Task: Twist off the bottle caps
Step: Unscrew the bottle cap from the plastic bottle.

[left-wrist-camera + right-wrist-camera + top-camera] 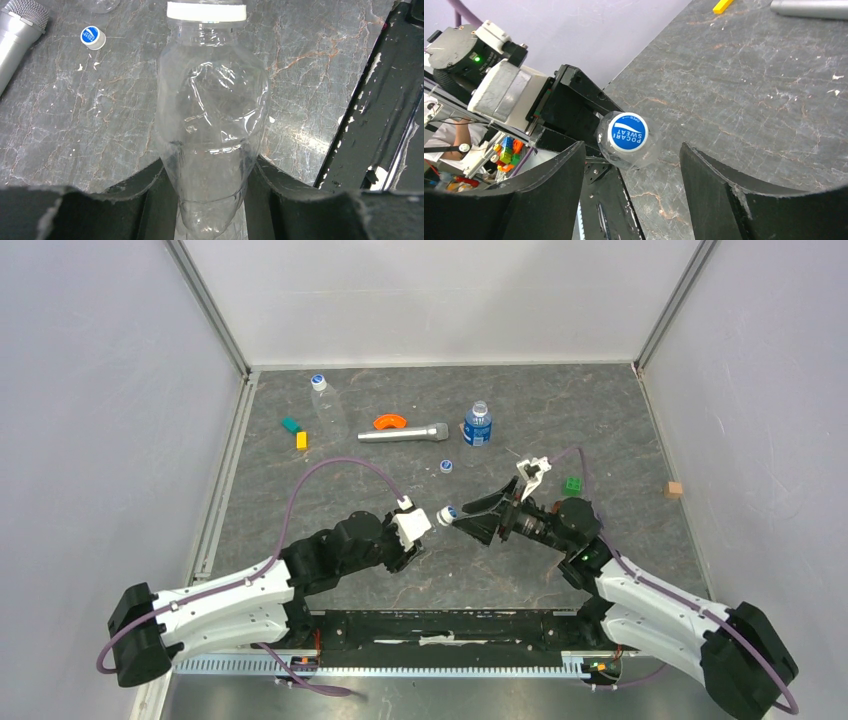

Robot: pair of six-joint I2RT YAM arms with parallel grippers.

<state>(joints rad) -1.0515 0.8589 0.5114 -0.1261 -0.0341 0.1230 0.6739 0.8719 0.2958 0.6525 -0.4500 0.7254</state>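
My left gripper (425,526) is shut on a clear unlabelled bottle (210,115), held level above the table with its neck pointing right. The bottle's cap (450,513) is on; its white rim shows in the left wrist view (206,11) and its blue top in the right wrist view (627,132). My right gripper (466,520) is open, facing the cap, its fingers (724,190) on either side and short of it, not touching. A loose cap (446,465) lies on the table. A second clear bottle (327,408) stands at the back left with its cap (318,381) on. A blue-label bottle (478,426) stands upright.
A silver microphone-like cylinder (403,432) and an orange curved piece (389,421) lie at the back centre. Green (291,425) and yellow (301,440) blocks lie back left. A green block (571,485) and a brown cube (673,489) lie on the right. Walls enclose three sides.
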